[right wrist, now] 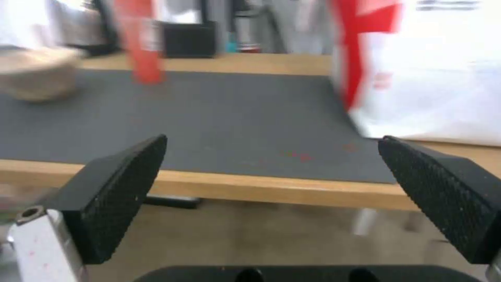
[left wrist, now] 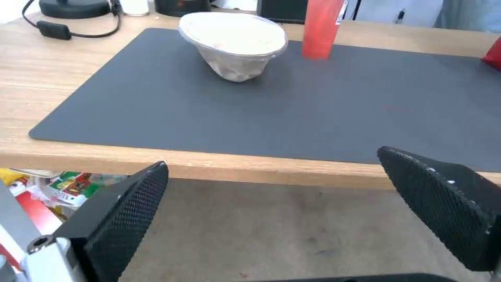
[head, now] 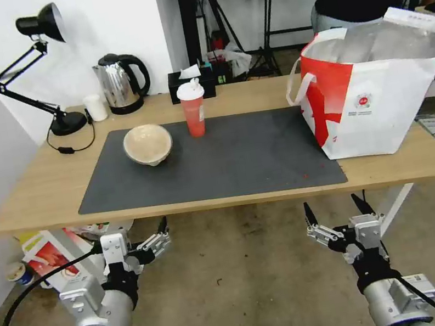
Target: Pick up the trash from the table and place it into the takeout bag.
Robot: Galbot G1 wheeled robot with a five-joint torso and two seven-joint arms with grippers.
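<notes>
Remaining on our table [head: 40, 198]: tan bowl [head: 148, 144], red cup [head: 193, 109]; bag [head: 379, 97] right. Bowl looks light, crushable; we'd pinch its rim. Left gripper [head: 155, 239] and right gripper [head: 335, 209] spread, empty.

Lit evenly and brightly from overhead. Cast only faint, soft shadows beneath the tan bowl [head: 148, 144] and red cup [head: 193, 109]. Gleamed on the kettle [head: 119, 82]. Bowed toward the head view's edges. Smeared with motion blur throughout the right wrist view; sharper elsewhere.
</notes>
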